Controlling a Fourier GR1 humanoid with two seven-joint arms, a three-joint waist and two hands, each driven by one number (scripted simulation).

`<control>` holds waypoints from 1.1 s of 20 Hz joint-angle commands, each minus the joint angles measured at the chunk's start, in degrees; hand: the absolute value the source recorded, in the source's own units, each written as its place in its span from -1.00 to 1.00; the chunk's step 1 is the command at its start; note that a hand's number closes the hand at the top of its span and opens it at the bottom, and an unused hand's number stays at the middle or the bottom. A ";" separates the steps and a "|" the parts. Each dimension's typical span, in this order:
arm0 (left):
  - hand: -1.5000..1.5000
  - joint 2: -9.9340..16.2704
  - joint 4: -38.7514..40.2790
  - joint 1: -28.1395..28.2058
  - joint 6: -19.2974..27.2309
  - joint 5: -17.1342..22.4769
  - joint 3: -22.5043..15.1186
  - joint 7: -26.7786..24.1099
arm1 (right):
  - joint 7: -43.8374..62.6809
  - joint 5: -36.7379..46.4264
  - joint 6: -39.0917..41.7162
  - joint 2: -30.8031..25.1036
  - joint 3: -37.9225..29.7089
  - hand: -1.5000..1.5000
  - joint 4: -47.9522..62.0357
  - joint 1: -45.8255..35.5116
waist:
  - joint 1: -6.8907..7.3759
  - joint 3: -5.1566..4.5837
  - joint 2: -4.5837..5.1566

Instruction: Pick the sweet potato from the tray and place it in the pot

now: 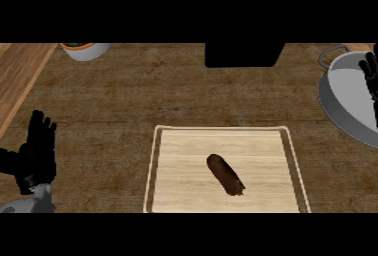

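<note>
Brown counter (148, 100), sweet potato (225, 174) mid-tray (221, 134), pot (347, 107) at right edge, both hands (38, 150) (369, 75) open.

white bowl (86, 50) sitting at counter's far left | black box (244, 54) standing at far edge | brown counter (148, 95) lying underneath

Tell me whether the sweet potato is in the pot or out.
Out. The brown sweet potato lies on the pale wooden tray; the grey metal pot stands apart.
</note>
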 commanded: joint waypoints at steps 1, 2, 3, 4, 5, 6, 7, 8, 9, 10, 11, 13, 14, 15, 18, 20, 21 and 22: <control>0.00 0.01 -4.46 2.78 -1.37 -1.20 -1.68 -1.59 | -4.37 -0.08 3.78 -1.14 0.79 1.00 -6.77 0.56 | -0.08 -1.32 1.22; 0.00 0.55 -5.45 -1.40 -0.73 -2.41 -3.29 0.06 | -10.23 1.58 5.14 -0.02 3.97 1.00 -9.61 -0.31 | -0.54 -1.20 0.96; 0.00 -0.36 -4.01 -2.03 -1.98 -3.05 -4.70 -1.79 | -13.19 2.30 8.44 -1.65 6.29 1.00 -13.65 -2.16 | -1.31 -1.27 0.68; 0.00 -0.37 -4.59 -2.86 -2.96 -3.53 -5.57 -2.94 | -15.94 3.40 10.32 -2.78 7.66 1.00 -15.64 -5.66 | -0.33 -1.31 0.63; 0.00 -0.83 -5.90 -3.95 -3.43 -4.17 -7.44 -2.49 | -18.85 4.55 12.58 -4.01 9.50 1.00 -19.05 -7.48 | -0.47 -1.26 0.08; 0.00 -1.13 -5.78 -3.96 -4.28 -5.15 -8.95 -3.63 | -21.41 5.49 14.38 -4.71 11.45 1.00 -23.12 -9.25 | -0.85 -1.37 -0.40; 0.00 -1.06 -5.41 -2.19 -4.73 -3.83 -8.29 -2.50 | -15.85 20.78 3.91 -14.26 1.02 1.00 -16.21 -6.72 | -5.61 -1.93 -0.74; 0.00 -2.42 -6.38 -2.50 -4.11 -4.70 -9.67 -3.21 | -16.41 21.27 -3.50 -6.16 2.30 -1.00 -18.46 -1.51 | -4.51 -1.33 0.41; 0.00 -4.33 -9.03 0.53 -4.83 -5.62 -13.11 -4.17 | -19.21 23.48 -5.75 -3.08 4.54 -1.00 -19.47 3.01 | -2.73 -1.20 0.70; 0.00 -3.17 -8.85 -0.19 -5.07 -6.06 -12.39 -4.65 | -24.52 27.46 -6.66 -0.47 9.77 -1.00 -21.51 7.60 | -1.98 -1.21 1.11; 0.00 -3.58 -8.56 -0.59 -3.98 -7.06 -12.72 -4.58 | -30.21 26.78 -5.51 0.11 11.37 -1.00 -23.22 11.61 | -1.98 -1.18 1.24; 0.00 -4.97 -11.59 -0.78 -2.27 -8.13 -14.83 -2.58 | -36.84 28.34 -5.17 1.09 16.02 -1.00 -24.80 14.67 | -1.59 -1.15 1.17; 0.00 -2.74 -11.09 0.35 -5.98 -5.51 -12.44 -4.02 | -39.08 31.82 -7.76 3.35 19.63 -1.00 -25.66 16.33 | -1.15 -1.22 1.22; 0.00 -5.43 -11.51 0.22 -2.46 -8.41 -15.51 -2.68 | -44.07 31.61 -7.54 2.02 19.33 -1.00 -25.44 20.73 | -1.71 -1.16 1.24; 0.00 -5.55 -12.63 3.14 -2.36 -8.97 -15.46 -3.84 | -45.58 38.47 -10.16 1.33 23.53 -1.00 -32.40 29.68 | -1.49 -1.32 1.21; 0.00 -3.23 -13.34 3.79 -5.50 -7.11 -13.42 -4.33 | -44.24 46.84 -13.93 1.21 24.75 -1.00 -31.09 34.33 | -1.36 -1.36 1.23; 0.00 -5.30 -10.35 -0.97 -3.53 -8.52 -14.46 -2.60 | -40.73 49.86 -13.02 -0.23 23.82 -1.00 -30.26 33.19 | -1.91 -1.40 1.38; 0.00 -3.76 -12.18 2.78 -4.21 -8.13 -13.85 -3.23 | -35.73 52.65 -13.08 -0.82 22.56 -1.00 -33.07 35.11 | -1.72 -1.46 1.20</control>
